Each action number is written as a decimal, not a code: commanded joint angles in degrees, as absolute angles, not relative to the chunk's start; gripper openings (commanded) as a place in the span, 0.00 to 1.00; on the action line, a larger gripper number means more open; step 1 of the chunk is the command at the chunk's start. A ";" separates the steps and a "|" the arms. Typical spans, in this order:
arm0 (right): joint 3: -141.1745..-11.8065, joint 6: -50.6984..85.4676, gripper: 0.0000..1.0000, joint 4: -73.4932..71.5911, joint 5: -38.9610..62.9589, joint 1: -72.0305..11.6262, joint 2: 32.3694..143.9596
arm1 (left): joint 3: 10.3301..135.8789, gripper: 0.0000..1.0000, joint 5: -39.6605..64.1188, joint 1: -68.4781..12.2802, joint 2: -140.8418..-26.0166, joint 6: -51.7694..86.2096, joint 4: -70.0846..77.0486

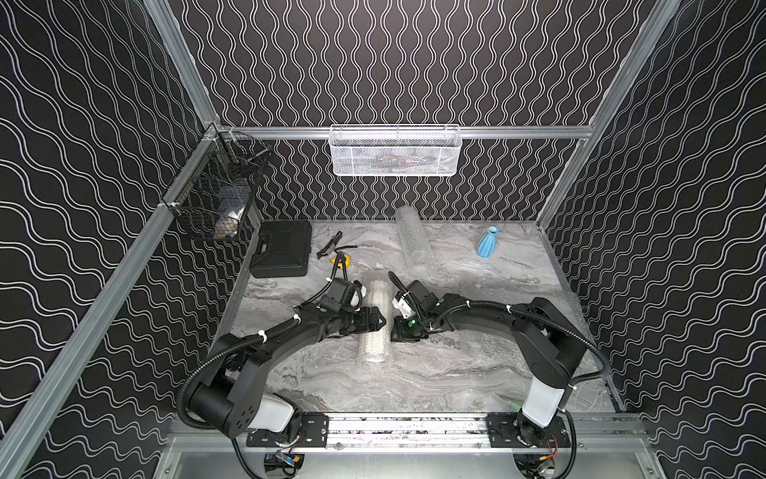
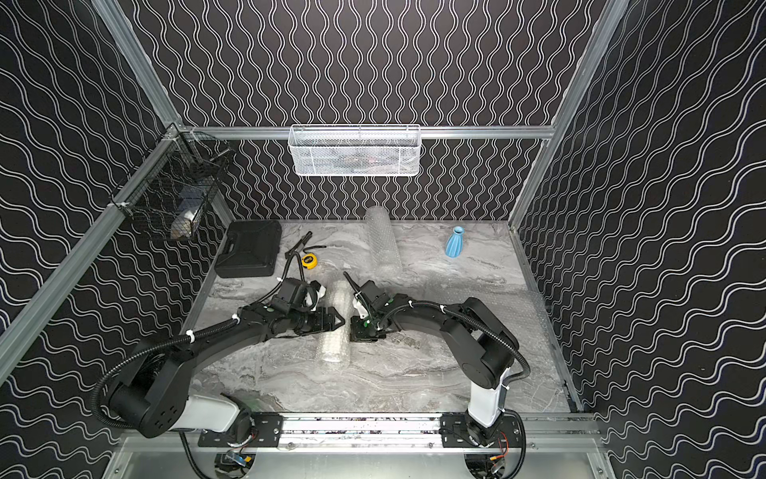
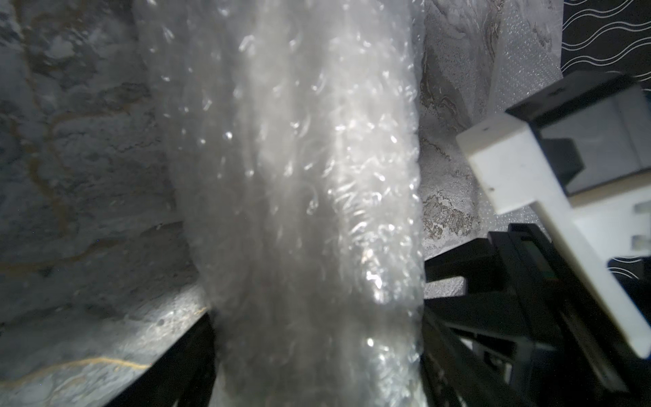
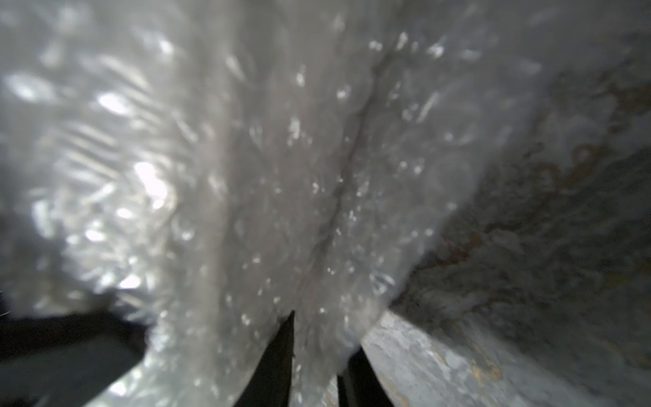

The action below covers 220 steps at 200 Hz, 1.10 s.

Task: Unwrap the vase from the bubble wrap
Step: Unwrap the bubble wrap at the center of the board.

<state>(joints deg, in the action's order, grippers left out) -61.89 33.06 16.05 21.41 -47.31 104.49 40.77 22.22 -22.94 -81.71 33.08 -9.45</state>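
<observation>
Looks like the peeling step. Right end effector moves in on a flap of the clear whitish bubble wrap roll; left end effector straddles the roll, grip unclear. Next: pinch and draw the flap outward.

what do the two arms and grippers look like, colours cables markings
The left arm and right arm are black, each with a white link near its base. A black ribbed cable hose loops along each, tied with white ties. Green dots mark the wrists. The left gripper and right gripper are black with white parts.
</observation>
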 commanded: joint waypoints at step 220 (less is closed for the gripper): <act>-56.34 22.62 0.21 12.25 28.38 -47.66 103.50 | 40.54 0.82 20.56 -23.04 -82.70 32.78 -12.72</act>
